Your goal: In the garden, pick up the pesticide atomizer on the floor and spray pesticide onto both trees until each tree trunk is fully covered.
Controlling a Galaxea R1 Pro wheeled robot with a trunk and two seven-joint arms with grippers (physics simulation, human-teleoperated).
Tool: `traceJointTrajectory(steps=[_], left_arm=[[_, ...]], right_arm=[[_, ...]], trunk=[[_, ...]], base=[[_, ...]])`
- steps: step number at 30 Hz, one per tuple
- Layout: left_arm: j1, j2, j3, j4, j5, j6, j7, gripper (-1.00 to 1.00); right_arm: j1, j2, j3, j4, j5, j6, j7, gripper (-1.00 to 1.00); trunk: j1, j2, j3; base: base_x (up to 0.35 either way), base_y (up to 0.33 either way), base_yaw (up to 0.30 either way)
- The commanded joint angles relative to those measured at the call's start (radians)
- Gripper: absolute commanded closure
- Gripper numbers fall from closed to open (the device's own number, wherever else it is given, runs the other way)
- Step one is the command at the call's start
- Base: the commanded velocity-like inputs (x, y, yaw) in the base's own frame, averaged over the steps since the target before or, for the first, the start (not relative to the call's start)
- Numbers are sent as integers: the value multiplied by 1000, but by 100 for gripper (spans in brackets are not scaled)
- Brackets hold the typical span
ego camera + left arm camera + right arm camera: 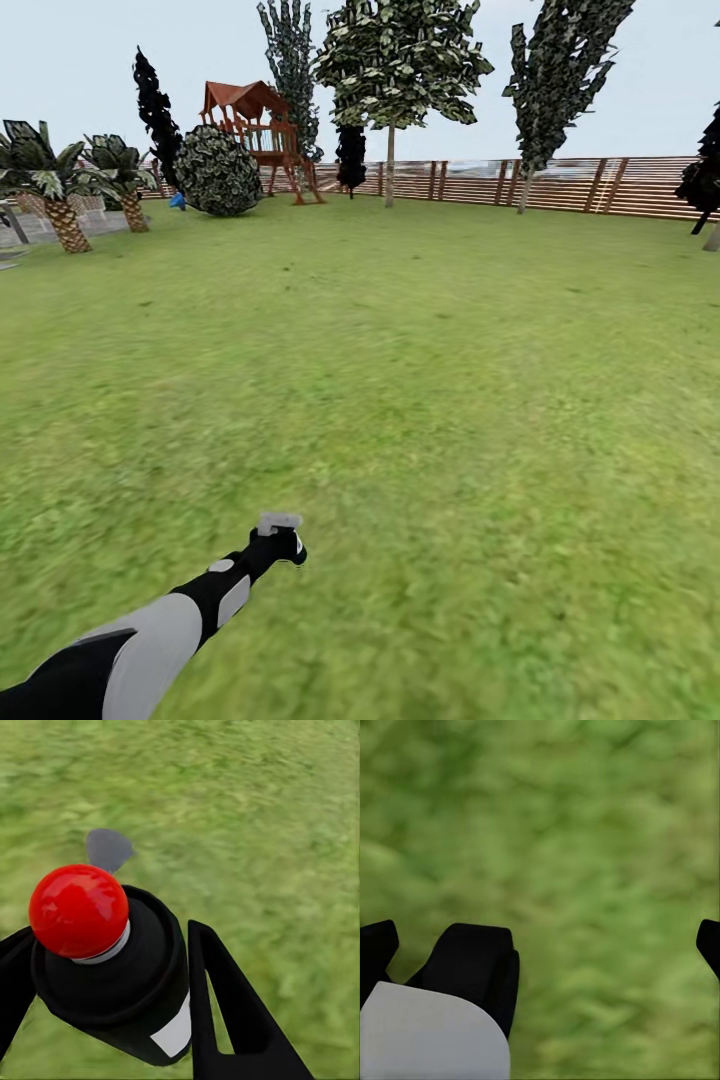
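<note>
**Clerk:** Item one, pesticide atomizer. Where do you have it?

**Checker:** In your left gripper. The two black fingers are closed on the bottle's black body, one on each side. The white label faces the wrist camera and a red ball sits on top. In the head view your left arm holds it out low over the lawn, grey trigger head uppermost.

**Clerk:** Item two, right gripper?

**Checker:** The jaws are spread wide over blurred grass, with nothing between them.

**Clerk:** Item three, trees?

**Checker:** Two bare-trunked trees stand far across the grass by the slatted fence, the second one to the right of the first. The playhouse is to their left. Both trees are well apart from your bottle.

**Clerk:** Task ledger?

**Checker:** I judge the pick-up done, since the bottle is off the ground and gripped. No white specks show anywhere. The trunks are too distant to inspect, so count both as unsprayed. What is left is to drive across, aim the nozzle at each trunk, and cover both fully.
</note>
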Motion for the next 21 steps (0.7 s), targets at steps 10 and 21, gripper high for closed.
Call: traceJointTrajectory(steps=[10, 21], left_arm=[[0, 0, 8, 0, -10, -5, -3, 100], [1, 0, 9, 0, -11, -6, -3, 100]], right_arm=[[-1, -1, -8, 4, 9, -7, 0, -100], [-2, -1, -8, 4, 9, -7, 0, -100]], trunk=[[0, 0, -1], [0, 0, -1]], base=[[350, 89, 0], [350, 81, 0]])
